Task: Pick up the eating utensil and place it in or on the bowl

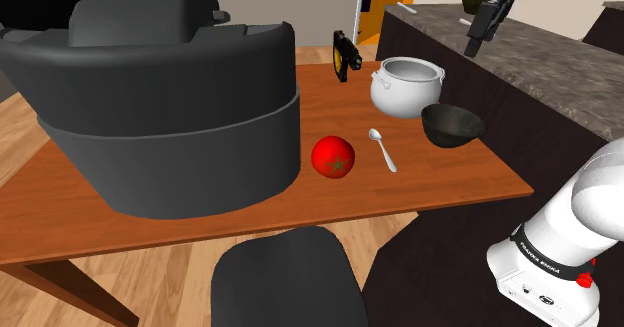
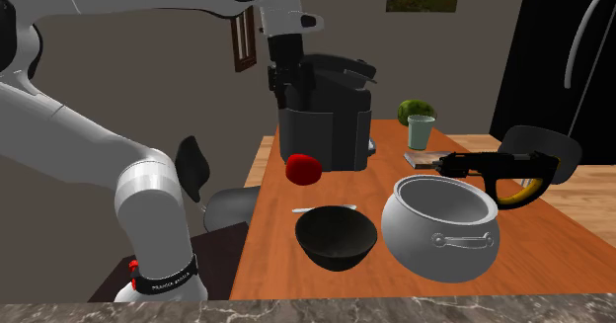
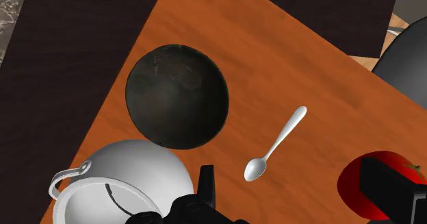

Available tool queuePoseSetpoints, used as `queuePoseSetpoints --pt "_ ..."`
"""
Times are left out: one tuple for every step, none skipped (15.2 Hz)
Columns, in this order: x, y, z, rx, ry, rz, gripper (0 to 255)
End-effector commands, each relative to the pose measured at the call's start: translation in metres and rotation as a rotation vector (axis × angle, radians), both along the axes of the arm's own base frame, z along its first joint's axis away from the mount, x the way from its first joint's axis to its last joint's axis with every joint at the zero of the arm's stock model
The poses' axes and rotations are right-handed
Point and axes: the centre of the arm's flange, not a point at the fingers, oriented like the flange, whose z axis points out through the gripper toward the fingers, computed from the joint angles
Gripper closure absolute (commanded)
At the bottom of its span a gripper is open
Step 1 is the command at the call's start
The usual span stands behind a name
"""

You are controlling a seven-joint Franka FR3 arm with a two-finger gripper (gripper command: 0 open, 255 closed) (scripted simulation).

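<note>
Spoon sits untouched on the bench between the black bowl and the tomato, your pincer hovers above it spread apart, so you're pre-grasp: drop down and straddle that handle.

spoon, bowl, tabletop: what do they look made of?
The spoon looks like polished metal: silver-grey, with a bright highlight in its scoop. The bowl is black and matte, faintly mottled inside; it could be ceramic or plastic, the look leaves that open. The tabletop looks like wood: reddish-brown, visible grain lines, low sheen.
</note>
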Motion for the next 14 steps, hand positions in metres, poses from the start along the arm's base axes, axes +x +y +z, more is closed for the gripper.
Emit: queuePoseSetpoints --pt "0.000 0.000 0.000 0.000 0.000 0.000 0" --pt "0.003 0.005 -0.012 -0.002 -0.004 -0.025 0" --pt "0.006 0.009 -0.024 -0.003 -0.008 -0.050 0" --pt "0.009 0.014 -0.037 -0.005 -0.012 -0.075 0" --pt "0.012 0.018 -0.049 -0.007 -0.016 -0.100 0" --pt "0.016 0.022 -0.061 -0.008 -0.020 -0.125 0" --pt "0.020 0.026 -0.073 -0.010 -0.024 -0.150 0" --pt "0.024 0.030 -0.085 -0.012 -0.029 -0.176 0" --pt "0.027 0.034 -0.098 -0.013 -0.033 -0.201 0" --pt "0.032 0.038 -0.110 -0.015 -0.037 -0.226 0" --pt "0.036 0.041 -0.122 -0.017 -0.041 -0.251 0" --pt "0.040 0.045 -0.134 -0.019 -0.045 -0.276 0" --pt "0.045 0.048 -0.146 -0.020 -0.049 -0.301 0" --pt "0.049 0.052 -0.158 -0.022 -0.053 -0.326 0"
